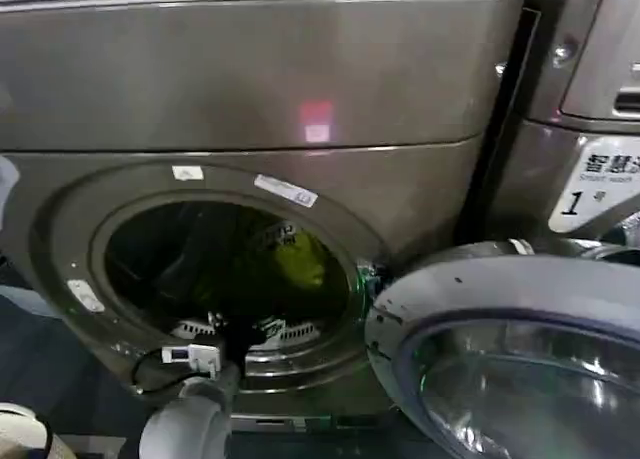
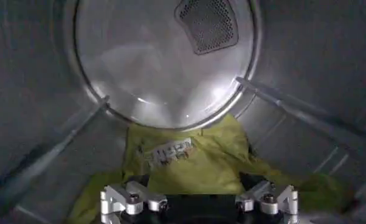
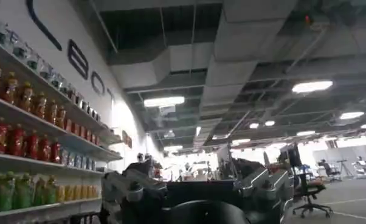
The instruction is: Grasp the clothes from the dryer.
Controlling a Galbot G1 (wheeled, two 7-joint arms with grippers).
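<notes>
Left wrist view: clothes point(image 2: 195, 161) before left gripper point(image 2: 198, 201)

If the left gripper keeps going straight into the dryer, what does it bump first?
Most likely the clothes, lying just ahead of the open left gripper on the drum floor; the exact gap is unclear.

Two machines stand side by side: one dryer point(image 1: 250, 109) with its round opening uncovered, and one second machine point(image 1: 590, 129) to its right bearing a white label point(image 1: 592, 184). One open door point(image 1: 510, 349) with a glass window hangs in front, and three small stickers point(image 1: 285, 190) sit around the dryer's opening. Inside the drum lies one yellow-green garment point(image 2: 195, 161) carrying one pale printed patch point(image 2: 169, 152), beneath one perforated vent point(image 2: 208, 23) in the back wall, with two raised ribs point(image 2: 304, 112) on the drum sides.
</notes>
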